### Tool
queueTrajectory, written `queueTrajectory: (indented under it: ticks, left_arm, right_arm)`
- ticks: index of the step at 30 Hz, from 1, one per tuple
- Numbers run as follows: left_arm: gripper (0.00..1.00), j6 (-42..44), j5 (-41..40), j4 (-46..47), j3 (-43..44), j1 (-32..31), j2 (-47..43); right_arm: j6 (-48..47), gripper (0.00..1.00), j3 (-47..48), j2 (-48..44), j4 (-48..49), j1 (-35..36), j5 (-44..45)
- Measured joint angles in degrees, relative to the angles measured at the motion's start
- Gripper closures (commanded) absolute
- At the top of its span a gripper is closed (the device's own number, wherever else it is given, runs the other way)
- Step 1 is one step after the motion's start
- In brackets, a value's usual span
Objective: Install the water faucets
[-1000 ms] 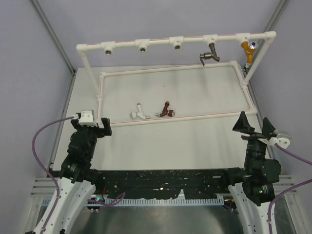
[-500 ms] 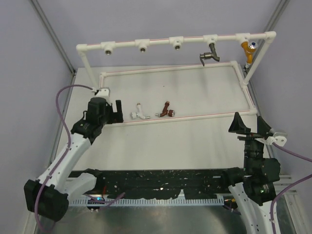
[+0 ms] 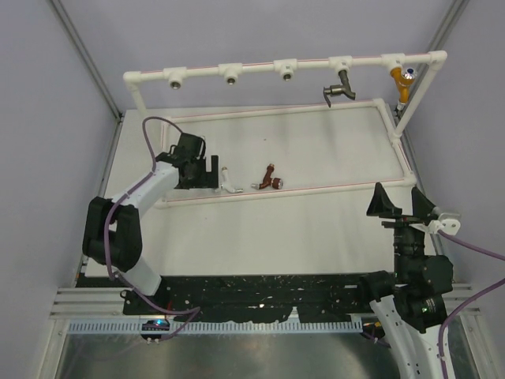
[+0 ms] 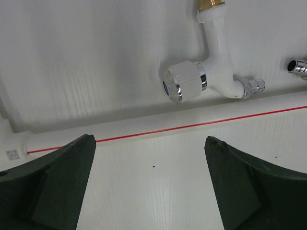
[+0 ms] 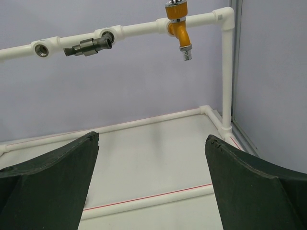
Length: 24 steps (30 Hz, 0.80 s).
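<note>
The white faucet with a blue-and-silver knob lies on the table inside the pipe frame; it also shows in the left wrist view. The reddish-brown faucet lies just right of it. My left gripper is open, hovering just left of the white faucet, its fingers wide apart over the front pipe. My right gripper is open and empty at the right, fingers wide apart.
A white pipe frame lies on the back part of the table. Its raised top rail has three empty tee sockets, a grey faucet and a yellow faucet installed, also in the right wrist view.
My left arm has swung from the near left out over the front pipe, up to the white faucet. My right gripper has shifted slightly left. The faucets have not moved.
</note>
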Motion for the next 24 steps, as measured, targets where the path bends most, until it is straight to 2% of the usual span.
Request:
queueTrajectory:
  ticks: [7, 14, 19, 24]
  left_arm:
    - [0.02, -0.66, 2.40, 0.42, 5.79, 0.52, 8.37]
    - [0.04, -3.82, 11.06, 0.63, 6.40, 4.28, 14.80]
    - [0.04, -6.75, 14.84, 3.65, 3.23, 4.83, 14.23]
    - [0.04, -9.33, 17.90, 9.53, -5.29, 4.79, 8.33]
  right_arm:
    - [0.02, 0.04, 0.00, 0.79, -0.44, 0.02, -0.90]
    - [0.04, 0.05, 0.04, 2.25, -1.33, 0.02, -1.27]
    - [0.66, 0.05, 0.04, 2.99, -1.62, 0.22, -2.12]
    - [1.09, 0.05, 0.04, 2.97, -1.62, 0.39, -3.32]
